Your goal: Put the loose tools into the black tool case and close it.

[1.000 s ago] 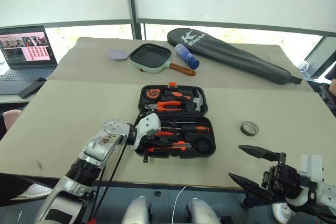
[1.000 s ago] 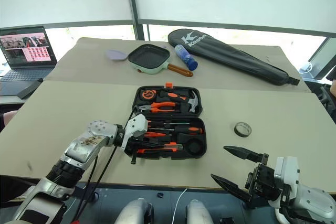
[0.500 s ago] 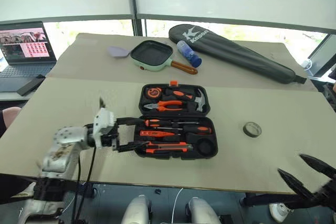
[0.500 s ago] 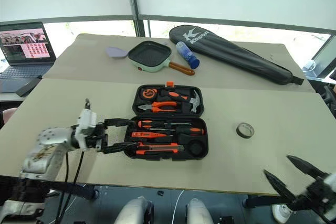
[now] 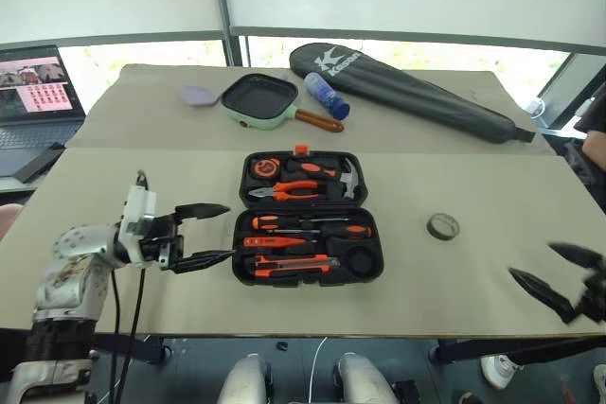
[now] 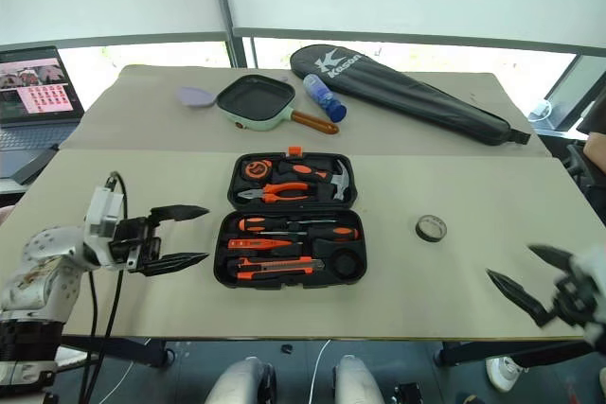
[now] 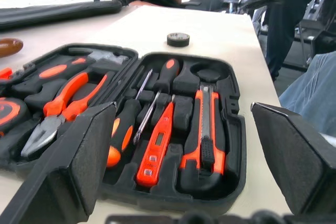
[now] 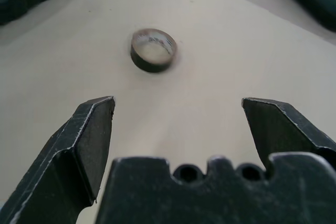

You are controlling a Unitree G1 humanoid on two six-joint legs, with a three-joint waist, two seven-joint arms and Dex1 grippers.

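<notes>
1. Worktop [image 5: 123, 186]: beige, two slabs butted together.
2. Near slab: open black tool case [image 5: 308, 218] in the middle, tape roll [image 5: 442, 226] lying apart to its right.
3. Far slab: green pan [image 5: 260, 101], blue bottle [image 5: 324, 97], racket bag [image 5: 407, 92], purple item [image 5: 196, 95].

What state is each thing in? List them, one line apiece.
black tool case: lid open, lying flat on the table.
screwdrivers: seated in the case's slots.
utility knife: seated in the front slot.
tape roll: loose on the table, right of the case.
left gripper: fingers open, empty, beside the case.
right gripper: fingers open, empty, short of the tape roll.
laptop: open, screen lit.
</notes>
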